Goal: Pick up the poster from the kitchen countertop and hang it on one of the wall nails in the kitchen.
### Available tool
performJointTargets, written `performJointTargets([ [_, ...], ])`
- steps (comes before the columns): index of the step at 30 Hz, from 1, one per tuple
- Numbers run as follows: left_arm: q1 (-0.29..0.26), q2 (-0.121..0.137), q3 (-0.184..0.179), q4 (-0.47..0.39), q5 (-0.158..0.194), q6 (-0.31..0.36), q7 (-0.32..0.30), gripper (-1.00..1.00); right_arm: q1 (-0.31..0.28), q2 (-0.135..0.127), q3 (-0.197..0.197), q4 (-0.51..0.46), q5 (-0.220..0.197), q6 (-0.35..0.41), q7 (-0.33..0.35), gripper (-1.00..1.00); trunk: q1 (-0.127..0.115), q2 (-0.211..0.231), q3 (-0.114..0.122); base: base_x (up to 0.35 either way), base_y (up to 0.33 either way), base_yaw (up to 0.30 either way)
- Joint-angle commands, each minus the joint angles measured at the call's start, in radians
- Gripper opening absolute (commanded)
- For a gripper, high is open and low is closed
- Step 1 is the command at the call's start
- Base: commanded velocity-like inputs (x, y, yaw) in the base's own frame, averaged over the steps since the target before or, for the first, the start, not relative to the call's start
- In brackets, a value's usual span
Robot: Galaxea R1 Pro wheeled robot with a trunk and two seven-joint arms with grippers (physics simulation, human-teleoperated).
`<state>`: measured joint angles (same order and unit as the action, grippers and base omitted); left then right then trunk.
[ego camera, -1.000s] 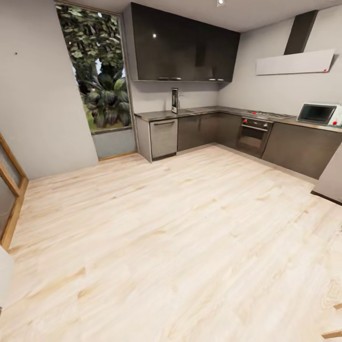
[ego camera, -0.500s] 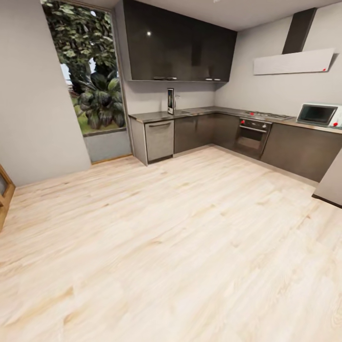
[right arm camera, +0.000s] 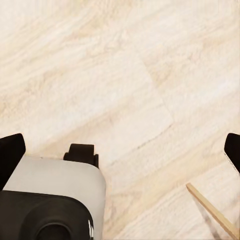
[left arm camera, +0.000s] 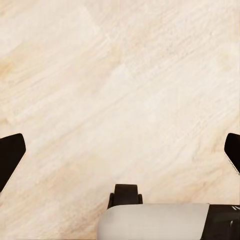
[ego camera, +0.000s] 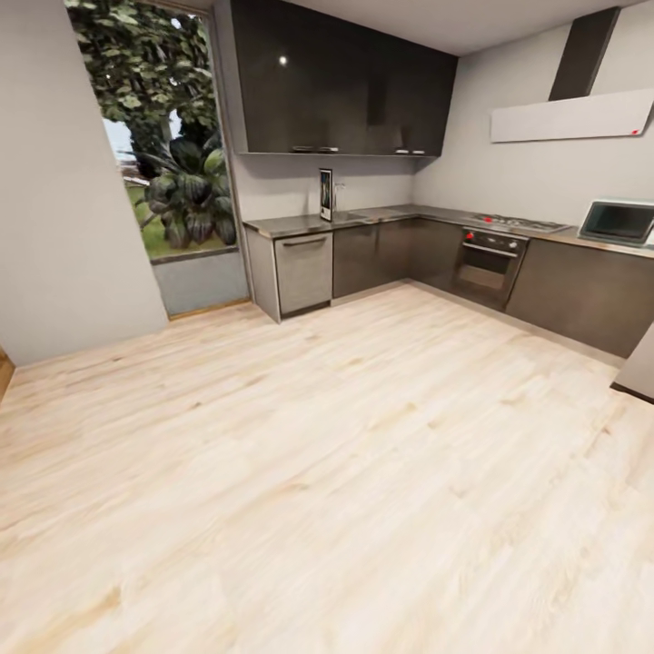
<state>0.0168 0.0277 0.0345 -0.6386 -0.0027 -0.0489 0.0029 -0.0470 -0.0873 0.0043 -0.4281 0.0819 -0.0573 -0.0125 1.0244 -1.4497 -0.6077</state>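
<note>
Kitchen, seen across a wide stretch of pale wood floor (ego camera: 345,454) from the head view.

- Counter (ego camera: 400,214): L-shaped, dark and glossy, running along the far wall and turning down the right-hand wall, over dark grey cabinets.
- Poster (ego camera: 325,194): upright on the counter near its left end, standing clear of the back wall; narrow dark rectangle with a pale edge, detail too small to read. Tap just to its right.
- Dishwasher front (ego camera: 303,272): lighter grey panel with bar handle, under the counter's left end.
- Oven (ego camera: 488,265): built in under the right run, red knobs along its top edge; hob on the counter above.
- Microwave (ego camera: 619,222): on the counter at the far right.
- Upper cabinets (ego camera: 336,86): glossy black, above the far run.
- Extractor hood (ego camera: 570,116): pale flat panel with dark chimney, on the right wall.
- Window (ego camera: 154,136): tall, left of the cabinets, dense green foliage outside.
- Wall nails: none discernible on the plain grey walls.

Left gripper (left arm camera: 120,150): dark fingertips at opposite edges of the left wrist view, jaws spread wide, nothing between them but floor.

Right gripper (right arm camera: 120,150): same posture in the right wrist view, jaws wide and empty over the floor; thin wooden furniture leg standing on the boards nearby.
</note>
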Motion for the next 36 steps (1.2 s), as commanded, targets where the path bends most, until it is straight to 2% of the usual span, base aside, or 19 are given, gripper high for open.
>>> performJointTargets([
  [1,0.0,0.0,0.001,-0.001,0.0,-0.002,0.0,1.0,-0.001,0.0,0.0,0.001,0.009,-0.002,-0.001,1.0,0.001,0.0,-0.001,0.337,0.0,0.0],
  [36,0.0,0.0,0.001,-0.001,0.0,-0.002,0.0,1.0,-0.001,0.0,0.002,0.002,0.01,-0.002,-0.001,1.0,0.001,0.0,-0.001,0.337,0.0,0.0],
])
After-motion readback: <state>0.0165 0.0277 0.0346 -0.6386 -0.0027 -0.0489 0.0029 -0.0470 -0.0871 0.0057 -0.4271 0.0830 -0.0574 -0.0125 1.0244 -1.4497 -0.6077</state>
